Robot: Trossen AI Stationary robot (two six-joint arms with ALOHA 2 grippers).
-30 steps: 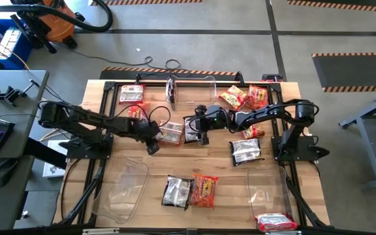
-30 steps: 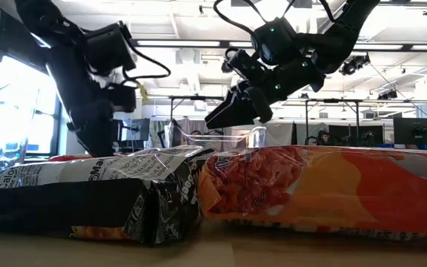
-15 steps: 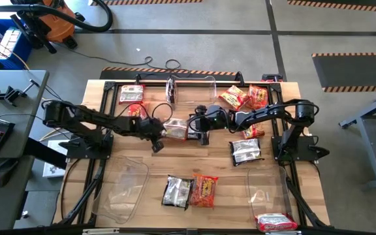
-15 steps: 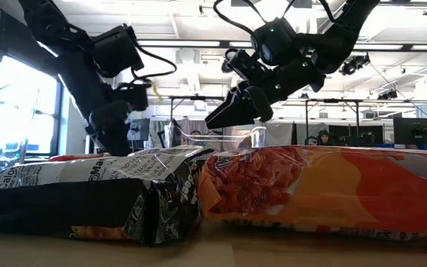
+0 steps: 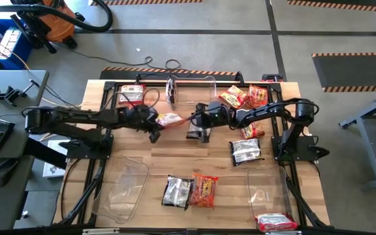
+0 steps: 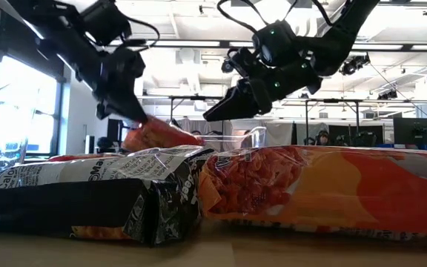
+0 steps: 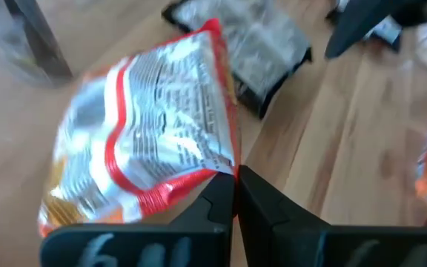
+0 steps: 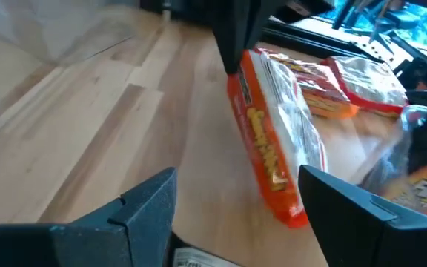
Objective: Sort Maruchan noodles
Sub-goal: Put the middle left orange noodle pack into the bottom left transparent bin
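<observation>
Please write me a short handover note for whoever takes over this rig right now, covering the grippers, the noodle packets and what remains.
Left gripper: shut on a red-and-white crinkly plastic ramen packet, lifted above the table centre.
Right gripper: open, empty, beside that packet.
Clear plastic bins: near-right bin holds one red-and-white packet; near-left bin looks empty.
Loose on the wooden table: two orange-red packets at the far right, a dark black-silver packet, and a dark and orange pair at the near edge.
Left: nearly all sorting.

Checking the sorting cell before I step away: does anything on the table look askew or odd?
One red-and-white packet is off the table, hanging tilted from the left gripper, pinched by just a corner. The right gripper is open right beside it. Most other packets lie flat; a dark one stands on edge in the far clear bin.
</observation>
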